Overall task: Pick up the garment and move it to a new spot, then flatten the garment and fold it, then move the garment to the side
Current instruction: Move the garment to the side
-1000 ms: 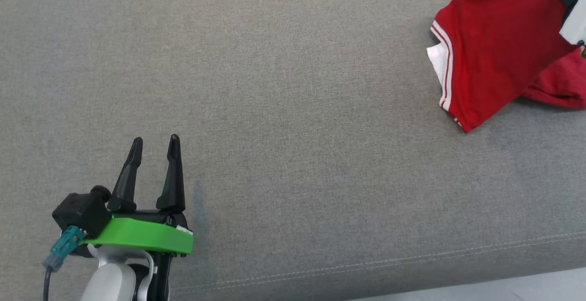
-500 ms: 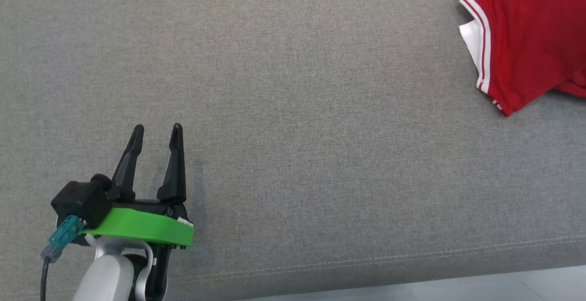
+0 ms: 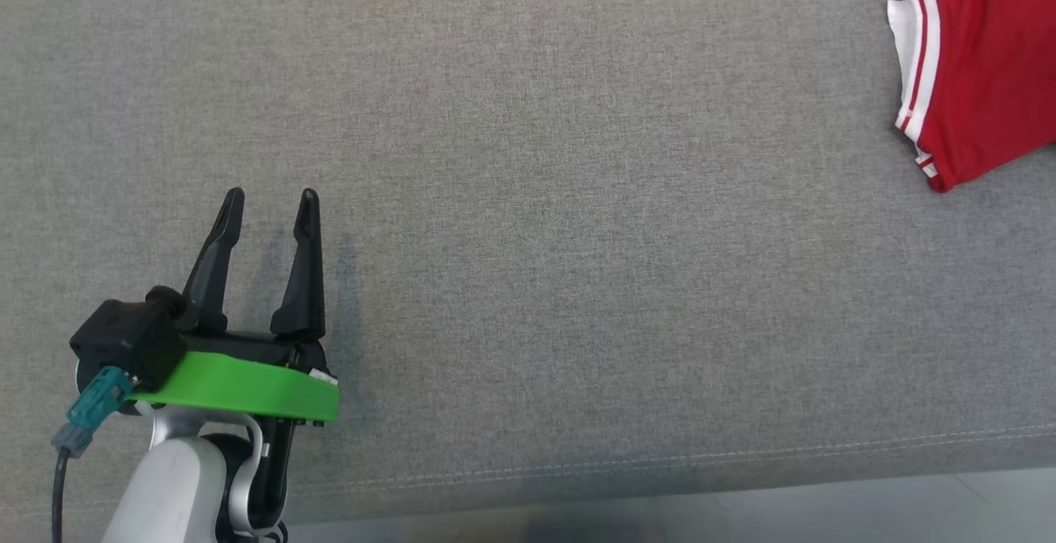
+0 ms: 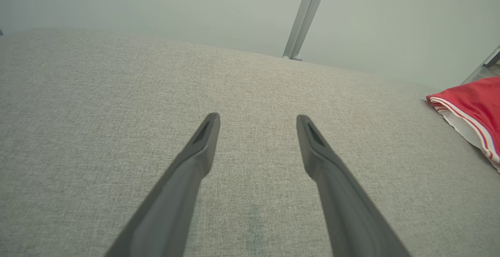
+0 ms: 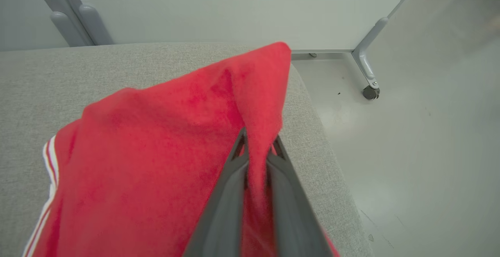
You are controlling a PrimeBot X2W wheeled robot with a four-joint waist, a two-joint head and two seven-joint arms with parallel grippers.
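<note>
The garment (image 3: 978,56) is a red shirt with white stripes along one hem, lying at the far right end of the grey cushion (image 3: 561,196). In the left wrist view the garment (image 4: 470,110) shows at the right edge. My right gripper (image 5: 258,141) is shut on a fold of the garment (image 5: 156,151), which drapes over its fingers near the cushion's right end. My left gripper (image 3: 270,194) is open with nothing in it over the cushion's front left part; in its own view the left gripper (image 4: 258,118) points across bare fabric.
The cushion's front seam (image 3: 660,460) runs along the bottom, with pale floor (image 3: 742,514) beyond it. Off the cushion's right end lie floor and a wheeled frame leg (image 5: 369,89). A grey post (image 4: 306,15) stands behind the cushion against a pale wall.
The head view has shifted. The garment now shows further right and higher in it, with more of it cut off at the edge. The left gripper stays open.
</note>
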